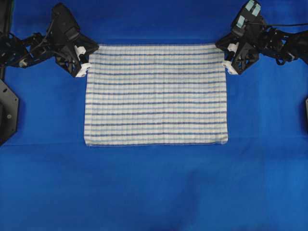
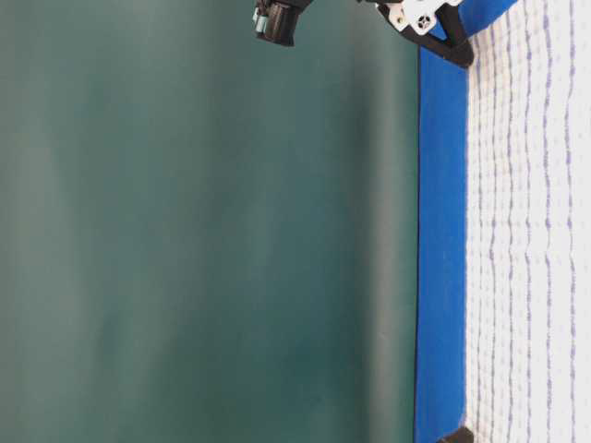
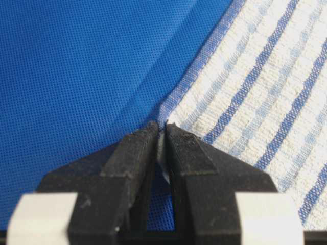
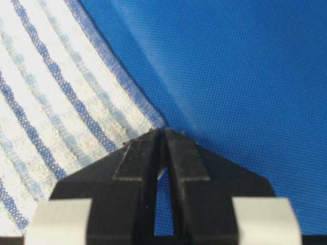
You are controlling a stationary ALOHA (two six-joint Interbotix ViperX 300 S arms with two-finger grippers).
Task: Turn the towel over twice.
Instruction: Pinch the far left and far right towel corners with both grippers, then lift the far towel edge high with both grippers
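In the left wrist view the left gripper (image 3: 162, 133) is closest, its black fingers (image 3: 133, 158) pressed together on a corner of the towel (image 3: 265, 92), a sliver of white cloth showing in the narrow slot between them. Beyond the tips the towel runs off to the right, white with dark-blue and light-blue stripes, while the blue cloth (image 3: 82, 66) fills the left, creased where it meets the pinched corner. The right wrist view mirrors this: the right gripper (image 4: 162, 133) is clamped on the towel's other far corner, the striped weave spreading left and plain blue to the right. From overhead the towel (image 1: 155, 94) lies flat and spread in the middle of the blue cloth (image 1: 154, 192), long sides across the view, its near hem straight and untouched. The left gripper (image 1: 84, 62) grips the far-left corner and the right gripper (image 1: 228, 61) the far-right one, both arms reaching in from the sides. In the table-level view a green backdrop (image 2: 203, 240) stands behind the table.
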